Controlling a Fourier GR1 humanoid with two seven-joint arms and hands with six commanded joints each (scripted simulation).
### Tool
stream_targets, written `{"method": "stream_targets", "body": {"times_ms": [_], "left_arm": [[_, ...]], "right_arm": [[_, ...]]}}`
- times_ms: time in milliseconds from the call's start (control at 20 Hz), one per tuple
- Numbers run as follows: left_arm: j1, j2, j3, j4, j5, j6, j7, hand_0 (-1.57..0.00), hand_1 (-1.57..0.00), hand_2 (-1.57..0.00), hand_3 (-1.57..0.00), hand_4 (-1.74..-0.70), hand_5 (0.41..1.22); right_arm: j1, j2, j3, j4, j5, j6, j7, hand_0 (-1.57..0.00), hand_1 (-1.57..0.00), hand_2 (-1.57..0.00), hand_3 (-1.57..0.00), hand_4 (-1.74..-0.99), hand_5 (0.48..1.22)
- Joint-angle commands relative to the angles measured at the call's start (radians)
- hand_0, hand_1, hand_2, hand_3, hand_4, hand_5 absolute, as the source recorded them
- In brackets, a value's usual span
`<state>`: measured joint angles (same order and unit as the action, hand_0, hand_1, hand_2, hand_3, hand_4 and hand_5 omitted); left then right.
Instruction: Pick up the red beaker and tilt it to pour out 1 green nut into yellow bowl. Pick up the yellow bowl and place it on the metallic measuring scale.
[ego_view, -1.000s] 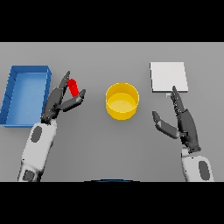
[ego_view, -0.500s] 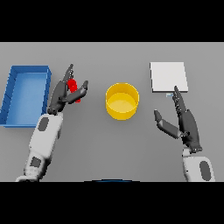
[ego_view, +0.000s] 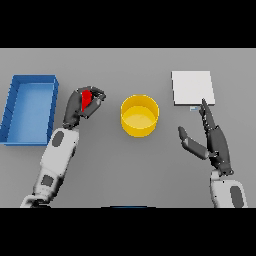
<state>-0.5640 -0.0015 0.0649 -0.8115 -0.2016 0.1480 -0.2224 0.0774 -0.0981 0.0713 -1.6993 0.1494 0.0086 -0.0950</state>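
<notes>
Gripping red beaker (ego_view: 86, 98), left hand (ego_view: 80, 106), no writing legible

My left hand (ego_view: 81, 106) curls around the red beaker (ego_view: 86, 98), left of the yellow bowl (ego_view: 140, 116); my right hand (ego_view: 212, 141) rests open below the scale (ego_view: 193, 88).

No text, label, brand, number or sign can be read anywhere: the surfaces in view are mostly plain, and the small pale-blue patch at the scale's front edge is too small to read.
</notes>
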Motion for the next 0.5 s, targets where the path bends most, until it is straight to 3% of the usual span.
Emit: {"method": "stream_targets", "body": {"times_ms": [0,150,350,450], "left_arm": [[-0.004,0.000,0.002,0.001,0.005,-0.002,0.008,-1.24,-1.25,-1.27,-1.15,-1.64,1.130],[-0.007,-0.003,-0.002,0.013,0.002,-0.005,-0.008,-1.40,-1.41,-1.42,-1.36,-1.54,1.174],[0.007,-0.005,0.034,-0.055,0.109,-0.087,-0.029,-1.50,-1.50,-1.51,-1.48,-1.66,1.150],[0.011,-0.003,0.028,-0.110,0.134,-0.097,-0.008,-1.53,-1.53,-1.53,-1.52,-1.69,1.140]], "right_arm": [[-0.009,0.006,0.003,0.009,0.002,-0.001,0.007,0.00,0.00,0.00,0.00,-1.242,0.650],[-0.014,0.008,0.002,0.012,-0.013,0.011,0.004,0.00,0.00,0.00,0.00,-1.255,0.644],[-0.007,0.008,0.004,0.017,0.004,0.000,0.008,0.00,0.00,0.00,0.00,-1.246,0.644],[0.000,0.001,0.006,0.004,0.007,0.001,-0.010,0.00,0.00,0.00,0.00,-1.236,0.644]]}}
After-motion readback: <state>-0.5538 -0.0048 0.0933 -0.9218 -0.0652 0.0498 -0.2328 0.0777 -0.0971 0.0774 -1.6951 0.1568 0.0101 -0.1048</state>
